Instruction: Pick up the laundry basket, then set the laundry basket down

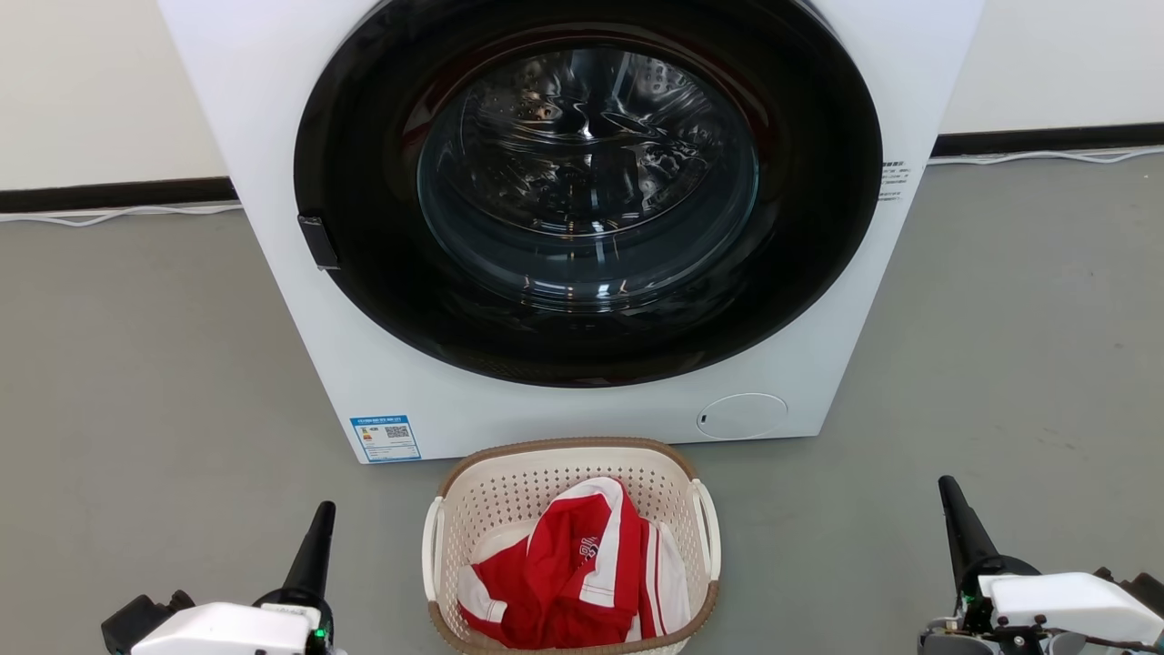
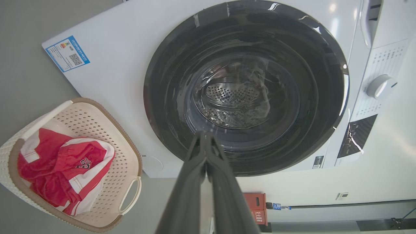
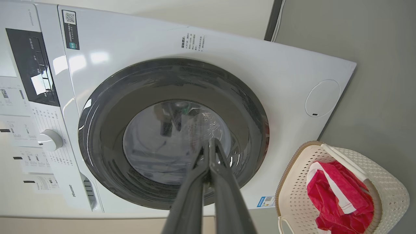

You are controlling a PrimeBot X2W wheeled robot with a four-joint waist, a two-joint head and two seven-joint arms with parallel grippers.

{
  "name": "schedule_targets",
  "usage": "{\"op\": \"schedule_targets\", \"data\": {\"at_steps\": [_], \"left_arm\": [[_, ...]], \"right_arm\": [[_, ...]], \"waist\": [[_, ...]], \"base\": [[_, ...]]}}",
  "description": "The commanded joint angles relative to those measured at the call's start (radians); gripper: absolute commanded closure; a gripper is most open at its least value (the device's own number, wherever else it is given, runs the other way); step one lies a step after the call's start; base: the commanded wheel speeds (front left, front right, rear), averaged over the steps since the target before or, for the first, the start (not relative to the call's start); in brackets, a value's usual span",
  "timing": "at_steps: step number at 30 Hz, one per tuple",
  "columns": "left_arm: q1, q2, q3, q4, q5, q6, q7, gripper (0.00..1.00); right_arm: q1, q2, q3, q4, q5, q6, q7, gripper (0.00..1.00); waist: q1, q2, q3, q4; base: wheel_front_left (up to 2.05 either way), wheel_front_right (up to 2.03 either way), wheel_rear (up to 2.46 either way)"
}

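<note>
Clenched (empty) left gripper point(image 1: 325, 509) and right gripper point(image 1: 947, 485) flank the laundry basket point(image 1: 564, 444), well apart.

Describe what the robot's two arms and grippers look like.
The two match. The left gripper and the right gripper each have two long, dark grey fingers that taper to a narrow tip. Behind each sits a glossy white housing with rounded edges, with a small green light beside it.
</note>
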Motion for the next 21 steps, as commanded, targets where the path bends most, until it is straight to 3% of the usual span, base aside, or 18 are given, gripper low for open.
{"op": "schedule_targets", "data": {"at_steps": [1, 21], "left_arm": [[-0.066, 0.01, 0.034, -0.017, -0.039, -0.016, 0.007, 1.0], [-0.109, 0.007, 0.067, 0.006, -0.241, -0.053, 0.062, 1.0]], "right_arm": [[-0.051, -0.011, 0.014, -0.028, 0.031, 0.006, 0.015, 1.0], [-0.08, -0.01, -0.005, -0.031, 0.211, 0.007, 0.068, 1.0]], "waist": [[0.0, -0.0001, 0.0, 0.0], [0.0, -0.0001, 0.005, 0.0]], "base": [[0.0, 0.0, 0.0], [0.0, 0.0, 0.0]]}}
